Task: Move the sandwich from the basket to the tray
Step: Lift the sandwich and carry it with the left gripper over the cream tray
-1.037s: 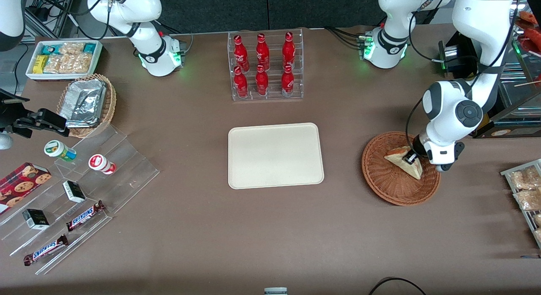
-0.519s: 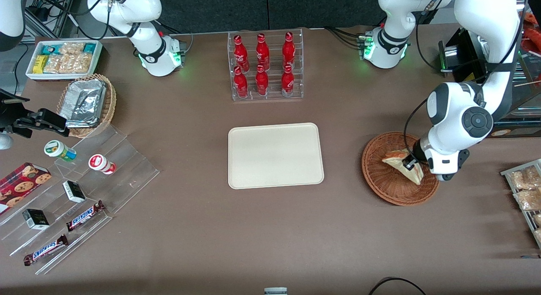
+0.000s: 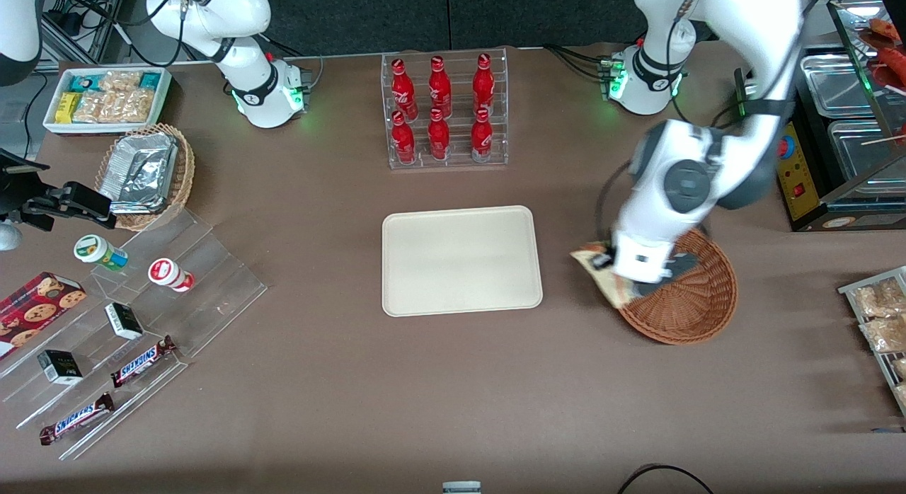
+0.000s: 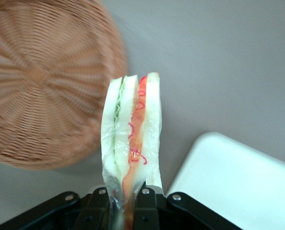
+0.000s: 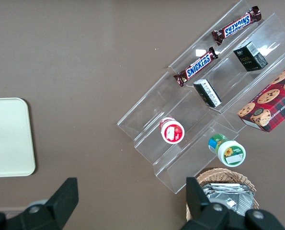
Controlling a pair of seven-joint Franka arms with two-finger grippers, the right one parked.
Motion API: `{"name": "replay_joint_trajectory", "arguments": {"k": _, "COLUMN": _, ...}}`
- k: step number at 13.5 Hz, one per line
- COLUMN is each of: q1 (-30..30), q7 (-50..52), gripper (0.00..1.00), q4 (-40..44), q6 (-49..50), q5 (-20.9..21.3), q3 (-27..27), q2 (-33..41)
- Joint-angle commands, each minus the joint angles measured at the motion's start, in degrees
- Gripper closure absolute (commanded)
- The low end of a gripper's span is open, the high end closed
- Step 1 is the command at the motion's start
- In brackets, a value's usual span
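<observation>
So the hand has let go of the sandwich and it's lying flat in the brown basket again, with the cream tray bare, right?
Not quite. The hand is shut on the sandwich, holding it upright in the air past the basket rim, between basket and tray; the left wrist view shows it. The tray is bare, yes.

Six red bottles (image 3: 439, 108), two Snickers bars (image 3: 144, 359)

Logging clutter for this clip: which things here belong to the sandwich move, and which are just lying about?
In the job:
sandwich, clamped in the tool above the basket's rim
basket
tray

Lying about:
red bottles
Snickers bars
cookie box
foil containers
</observation>
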State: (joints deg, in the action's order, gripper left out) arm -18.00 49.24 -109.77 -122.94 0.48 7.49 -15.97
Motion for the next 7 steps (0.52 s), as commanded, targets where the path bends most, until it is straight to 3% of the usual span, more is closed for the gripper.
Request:
{"name": "replay_joint_trajectory", "arguments": {"k": 1, "q1": -7.20, "q7": -2.04, "gripper": 1.00, "q4": 6.65, "q6": 1.04, "q5": 0.75, "q3": -0.90, "q2": -5.63}}
{"name": "replay_joint_trajectory", "arguments": {"k": 3, "q1": -12.39, "q7": -2.13, "gripper": 1.00, "q4": 12.18, "q6": 1.03, "q5": 1.01, "q3": -0.90, "q2": -10.63}}
{"name": "replay_joint_trajectory", "arguments": {"k": 5, "q1": -15.47, "q7": -3.17, "gripper": 1.00, "q4": 15.45, "q6": 1.03, "q5": 5.03, "q3": -0.81, "q2": -14.68}}
{"name": "replay_joint_trajectory", "arguments": {"k": 7, "q1": -19.33, "q7": -2.74, "gripper": 1.00, "q4": 18.52, "q6": 1.03, "q5": 6.46, "q3": -0.90, "q2": -18.11}}
